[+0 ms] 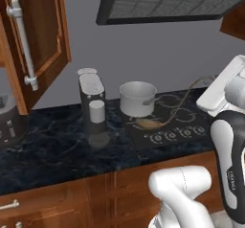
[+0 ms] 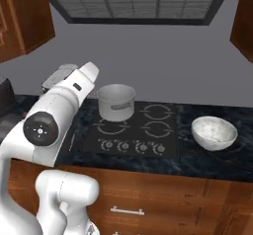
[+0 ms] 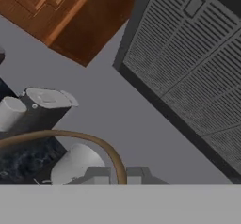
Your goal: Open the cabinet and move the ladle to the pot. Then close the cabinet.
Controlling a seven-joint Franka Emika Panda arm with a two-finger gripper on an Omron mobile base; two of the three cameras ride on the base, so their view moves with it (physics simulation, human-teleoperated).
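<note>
ladle (image 1: 177, 108) hung by its handle from the nearly closed gripper (image 3: 120, 173), bowl low beside the pot (image 1: 137, 98), cabinet (image 1: 36, 35) door open for the transfer.

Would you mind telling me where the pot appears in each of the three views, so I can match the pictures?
Left base view: the pot stands right of centre on the stovetop, beside the coffee machine.
Right base view: the pot sits at centre left, on the back left burner.
Hand view: the pot lies tilted at bottom left, under the ladle handle.
Shared landmark: the range hood above.
</note>
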